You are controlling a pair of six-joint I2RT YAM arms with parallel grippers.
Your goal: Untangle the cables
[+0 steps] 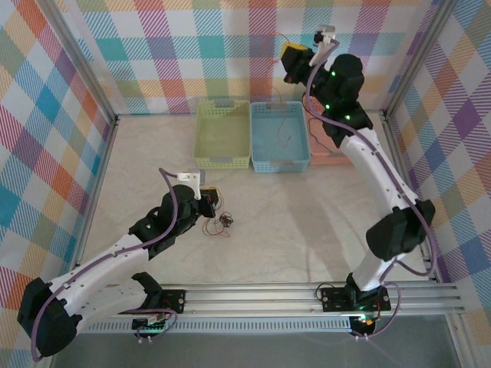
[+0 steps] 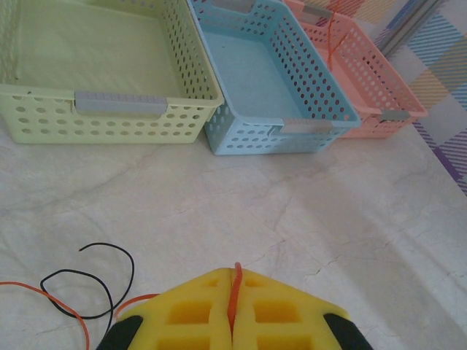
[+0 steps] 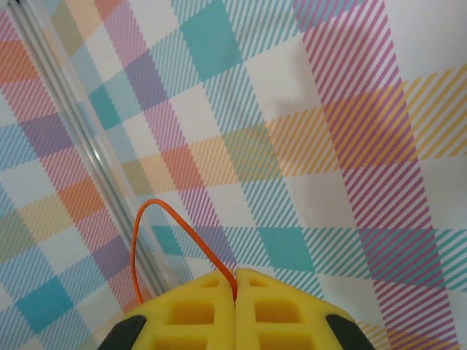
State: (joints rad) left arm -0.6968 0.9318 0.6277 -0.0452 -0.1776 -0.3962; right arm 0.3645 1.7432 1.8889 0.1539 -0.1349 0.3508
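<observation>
Looks barely begun. Pinches 1 red-orange cable (image 3: 136, 251) in the right gripper (image 3: 235, 281), raised high above the baskets (image 1: 280, 167). Clamps a red-orange strand (image 2: 235, 292) in the left gripper (image 2: 233, 275), low beside the tangle (image 1: 219, 224) on the table (image 1: 307, 222). Leaves the black cable (image 2: 109, 245) and others to separate.

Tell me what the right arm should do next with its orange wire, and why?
Probably lower the right gripper toward the baskets before letting go. It is shut on the orange wire and held up high. The wire dangles near the blue basket and the pink basket, and it looks clear of the tangle.
</observation>
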